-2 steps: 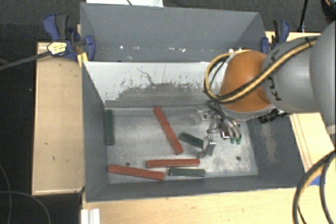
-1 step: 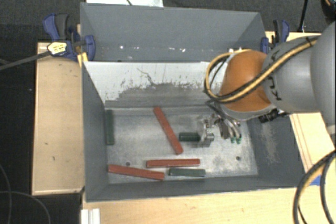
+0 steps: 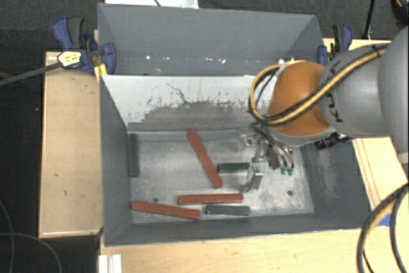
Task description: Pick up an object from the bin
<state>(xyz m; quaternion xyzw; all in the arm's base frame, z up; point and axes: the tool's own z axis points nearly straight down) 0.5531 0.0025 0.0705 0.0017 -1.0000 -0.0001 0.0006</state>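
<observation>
Down low in the right half of the grey metal bin [image 3: 192,41] with the gripper [image 3: 255,176], right at the end of a short dark green bar [image 3: 231,167] lying flat on the scuffed floor. Cannot tell how far apart the jaws stand, nor whether pinching that bar. Just left, a slanted red stick [image 3: 204,158]; near the front wall, a short red stick [image 3: 211,199], a long red stick [image 3: 165,209] and a dark green stick [image 3: 227,210]; by the left wall, a dark green strip [image 3: 132,155]; all slim, straight, square-edged

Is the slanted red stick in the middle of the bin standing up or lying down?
Lying down: the red stick shows its whole length, slanting across the floor of the bin, left of the gripper.
</observation>
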